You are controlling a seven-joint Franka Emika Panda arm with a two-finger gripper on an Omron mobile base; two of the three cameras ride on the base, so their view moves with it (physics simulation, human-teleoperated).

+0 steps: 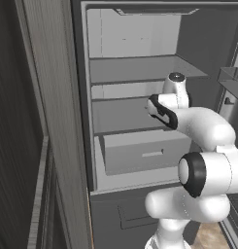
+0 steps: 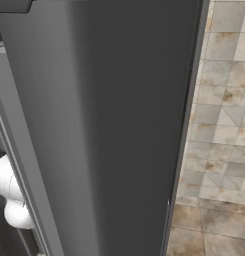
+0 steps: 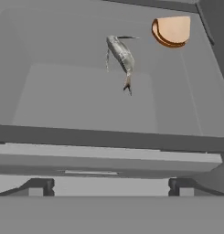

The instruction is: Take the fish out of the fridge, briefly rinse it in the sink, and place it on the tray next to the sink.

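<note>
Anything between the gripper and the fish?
Nothing visible blocks it. In the hand view the open gripper looks over a grey shelf edge at the fish lying on the shelf beyond. A brown round item sits beside the fish, off the line.

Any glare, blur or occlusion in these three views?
Left base view: flat, even light, no glare; the arm hides part of the fridge. Right base view: largely blocked by the grey fridge door, soft gradient. Hand view: sharp, the fish casts almost no shadow on the shelf.
</note>
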